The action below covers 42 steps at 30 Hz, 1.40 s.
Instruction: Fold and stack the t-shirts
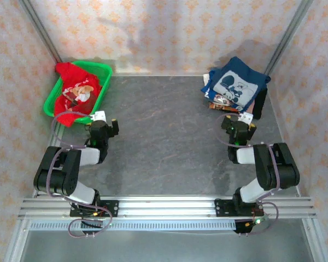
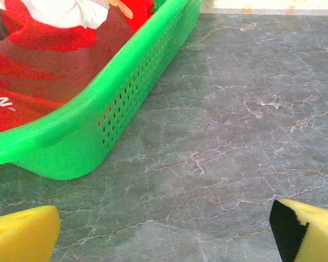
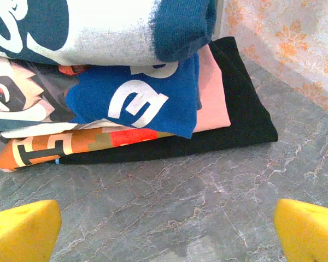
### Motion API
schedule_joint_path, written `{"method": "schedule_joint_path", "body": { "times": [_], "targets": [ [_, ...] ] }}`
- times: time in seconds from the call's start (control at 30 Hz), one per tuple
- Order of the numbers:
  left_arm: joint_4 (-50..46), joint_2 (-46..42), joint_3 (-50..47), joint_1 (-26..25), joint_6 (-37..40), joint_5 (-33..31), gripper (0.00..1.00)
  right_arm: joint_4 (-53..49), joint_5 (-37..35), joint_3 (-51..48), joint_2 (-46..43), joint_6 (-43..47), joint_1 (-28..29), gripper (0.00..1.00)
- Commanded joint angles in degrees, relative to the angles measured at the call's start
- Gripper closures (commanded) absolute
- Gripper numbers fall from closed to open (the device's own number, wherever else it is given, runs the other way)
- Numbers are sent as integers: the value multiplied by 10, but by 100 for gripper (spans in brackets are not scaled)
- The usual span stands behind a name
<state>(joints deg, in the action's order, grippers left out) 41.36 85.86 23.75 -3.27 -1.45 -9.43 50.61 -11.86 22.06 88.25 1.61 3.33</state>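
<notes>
The red t-shirt [image 1: 76,93] lies crumpled in the green basket [image 1: 105,82], folds hiding part of its print, and the left wrist view cuts it off. The navy t-shirt [image 1: 238,84] tops the folded stack [image 3: 153,125]. A white "e" on a blue layer reads clearly. The basket sits ahead-left of the left gripper [image 2: 165,226] and the stack just ahead of the right gripper [image 3: 164,229]. Both stand spread wide, grasping nothing.
</notes>
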Motion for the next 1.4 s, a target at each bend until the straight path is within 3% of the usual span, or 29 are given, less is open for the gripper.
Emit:
{"method": "schedule_joint_path", "body": {
  "times": [0.0,0.8,0.87,0.93,0.97,1.07,1.2,1.3,1.37],
  "targets": [
    [-4,-11,11,5,-1,-15,0,19,-9,-7,5,-2,1,1],
    [-4,-16,12,4,6,-2,0,33,-9,-14,-1,-3,0,1],
    [-124,-50,66,-16,30,8,0,10,-12,-20,-41,-1,2,1],
    [-265,-84,129,-40,26,22,0,-107,-20,-4,-119,-12,3,1],
    [-286,-101,133,-52,24,39,0,-159,-18,4,-151,-18,3,1],
    [-319,-158,133,-114,13,12,0,-249,19,-1,-253,-31,4,1],
    [-396,-211,155,-166,-61,4,0,-387,60,18,-359,-65,4,1],
    [-503,-223,225,-163,-157,-19,0,-500,119,72,-381,-94,4,1],
    [-614,-191,314,-122,-196,12,0,-552,162,117,-365,-117,5,1]
  ]
}}
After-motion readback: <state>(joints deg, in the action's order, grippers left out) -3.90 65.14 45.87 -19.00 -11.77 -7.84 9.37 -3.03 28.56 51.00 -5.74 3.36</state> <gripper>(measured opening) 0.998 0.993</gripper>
